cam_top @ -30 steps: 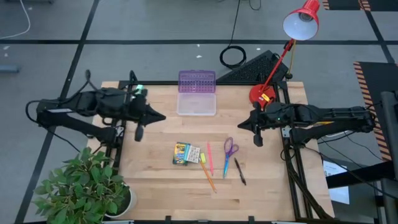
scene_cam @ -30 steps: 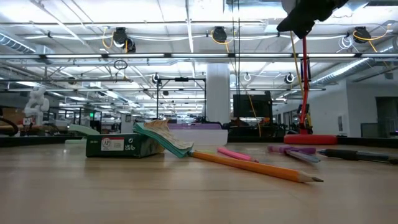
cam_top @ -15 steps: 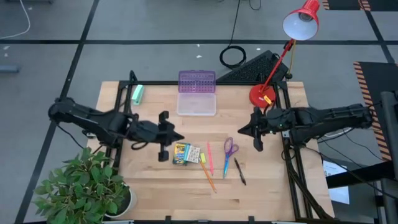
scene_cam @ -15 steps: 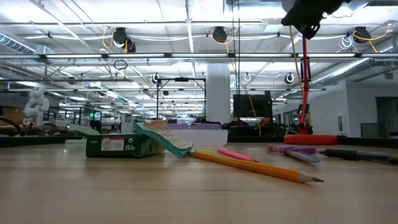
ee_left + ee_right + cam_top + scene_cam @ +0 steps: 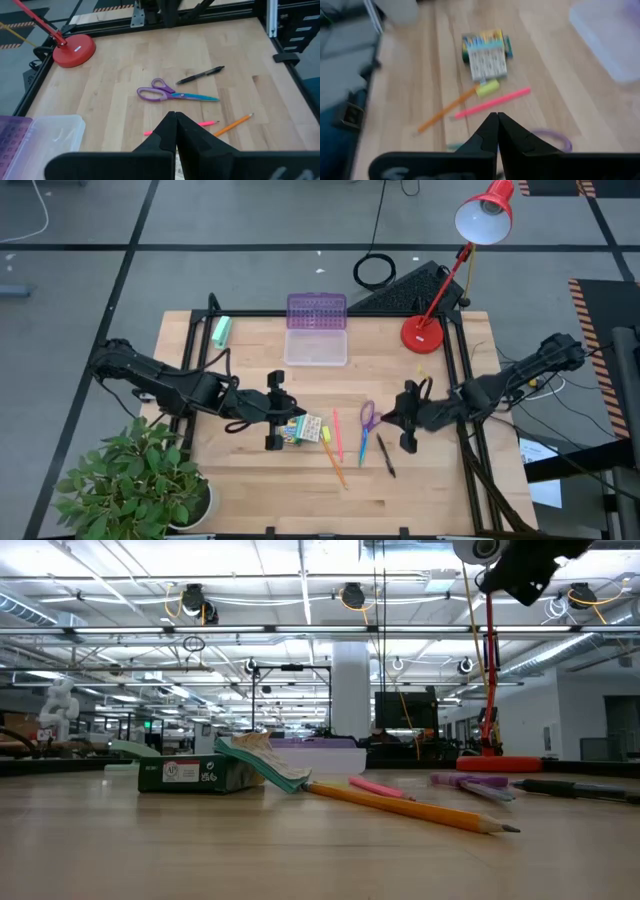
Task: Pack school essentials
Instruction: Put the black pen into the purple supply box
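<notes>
The school essentials lie flat on the table's middle. They are a yellow-green crayon box (image 5: pixel 298 427), a small yellow piece (image 5: pixel 325 434), a pink pen (image 5: pixel 338 435), an orange pencil (image 5: pixel 335 465), purple-handled scissors (image 5: pixel 369 420) and a black pen (image 5: pixel 386 456). My left gripper (image 5: pixel 292 416) is shut and hovers over the crayon box's left end; the low view shows the crayon box (image 5: pixel 200 772) untouched. My right gripper (image 5: pixel 388 418) is shut too, above the table just right of the scissors (image 5: pixel 170 93). Its wrist view shows the crayon box (image 5: pixel 485 52) and the pink pen (image 5: pixel 492 104) ahead.
A clear box with a purple lid (image 5: pixel 316 330) stands at the far middle and a mint-green stapler (image 5: pixel 221 331) at the far left corner. A red lamp (image 5: pixel 422 332) stands at the far right. A potted plant (image 5: pixel 135 480) sits off the near left corner.
My left gripper has swung from the far left, by the green stapler, toward the table's middle and near edge, ending over the crayon box. My right gripper has gone toward the near edge. Nothing on the table has moved.
</notes>
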You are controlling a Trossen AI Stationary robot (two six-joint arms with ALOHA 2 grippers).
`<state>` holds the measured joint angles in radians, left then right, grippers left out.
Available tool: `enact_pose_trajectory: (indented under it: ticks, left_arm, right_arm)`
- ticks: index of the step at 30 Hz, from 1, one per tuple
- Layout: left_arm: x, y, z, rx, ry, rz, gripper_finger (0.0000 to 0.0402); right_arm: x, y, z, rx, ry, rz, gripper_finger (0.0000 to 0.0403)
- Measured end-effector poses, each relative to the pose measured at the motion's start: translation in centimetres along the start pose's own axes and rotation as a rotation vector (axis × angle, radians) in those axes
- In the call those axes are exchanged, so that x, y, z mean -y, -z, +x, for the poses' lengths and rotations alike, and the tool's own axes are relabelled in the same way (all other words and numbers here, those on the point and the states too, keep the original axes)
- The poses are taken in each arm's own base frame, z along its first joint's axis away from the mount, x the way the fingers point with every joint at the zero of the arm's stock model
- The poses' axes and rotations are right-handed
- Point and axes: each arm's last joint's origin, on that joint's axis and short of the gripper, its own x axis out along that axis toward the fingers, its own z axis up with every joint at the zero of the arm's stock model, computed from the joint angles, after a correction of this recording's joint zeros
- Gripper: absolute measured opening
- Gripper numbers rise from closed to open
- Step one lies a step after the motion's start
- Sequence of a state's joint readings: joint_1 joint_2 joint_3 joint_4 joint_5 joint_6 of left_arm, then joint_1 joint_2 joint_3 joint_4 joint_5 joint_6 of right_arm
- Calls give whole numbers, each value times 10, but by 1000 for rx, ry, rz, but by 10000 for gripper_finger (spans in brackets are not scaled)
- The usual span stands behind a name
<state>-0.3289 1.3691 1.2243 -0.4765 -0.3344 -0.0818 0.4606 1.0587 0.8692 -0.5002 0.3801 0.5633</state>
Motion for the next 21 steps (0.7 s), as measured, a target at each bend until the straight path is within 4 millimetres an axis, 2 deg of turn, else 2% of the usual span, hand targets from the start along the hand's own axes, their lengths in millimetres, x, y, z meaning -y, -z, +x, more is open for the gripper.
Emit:
enact_pose_trajectory:
  ticks: [7,13,21]
  left_arm:
    - [2,2,7,-16,2,4,5]
    - [0,2,8,-17,-14,-46,5]
    - [-1,3,8,-27,-44,-124,6]
  right_arm:
    - [-18,20,28,43,192,-231,0]
    - [-20,23,44,84,179,-264,0]
    - [-21,30,53,123,103,-268,0]
